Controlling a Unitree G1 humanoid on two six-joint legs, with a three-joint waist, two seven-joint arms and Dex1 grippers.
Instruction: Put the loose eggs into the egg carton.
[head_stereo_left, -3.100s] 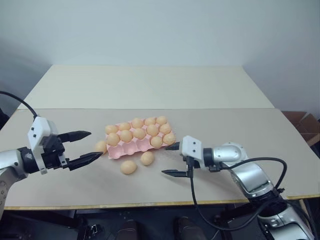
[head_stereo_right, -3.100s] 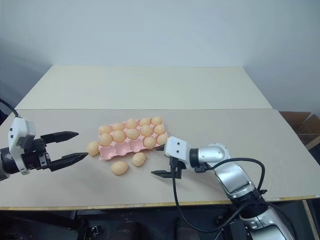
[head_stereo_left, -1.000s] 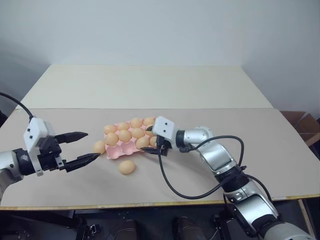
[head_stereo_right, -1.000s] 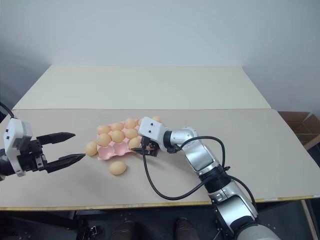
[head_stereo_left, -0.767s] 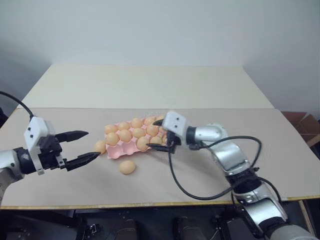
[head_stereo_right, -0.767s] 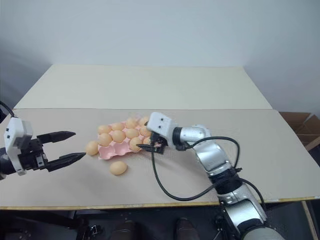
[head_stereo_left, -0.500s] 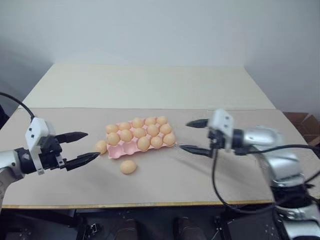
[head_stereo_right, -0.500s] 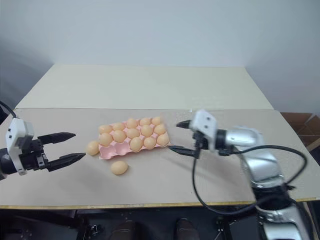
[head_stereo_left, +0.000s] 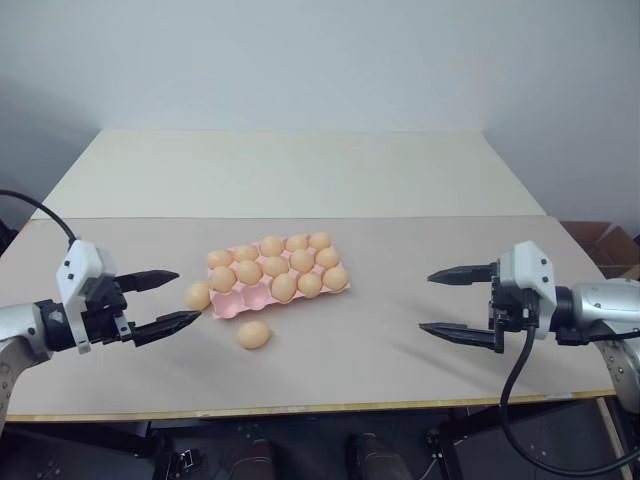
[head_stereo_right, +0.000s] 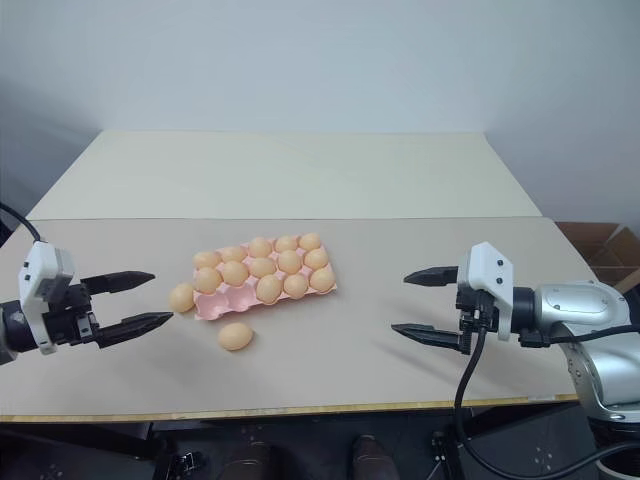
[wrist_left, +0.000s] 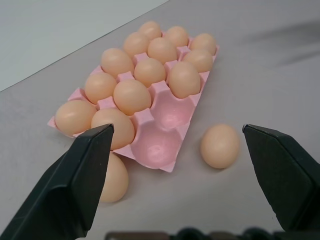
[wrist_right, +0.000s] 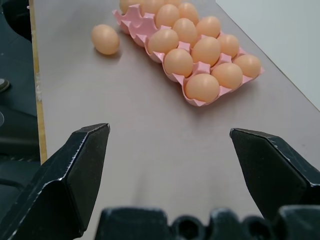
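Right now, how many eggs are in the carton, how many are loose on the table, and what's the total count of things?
Eggs in cups: 13
Loose eggs: 2
Egg carton: 1
Total: 16

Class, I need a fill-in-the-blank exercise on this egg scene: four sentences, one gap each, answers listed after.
1. The egg carton has ___ empty cups.
2. ___ loose eggs lie on the table.
3. One loose egg touches the carton; the other egg lies ___ from it.
4. The fingers of the left gripper and right gripper are ___.

Answers: two; Two; apart; open
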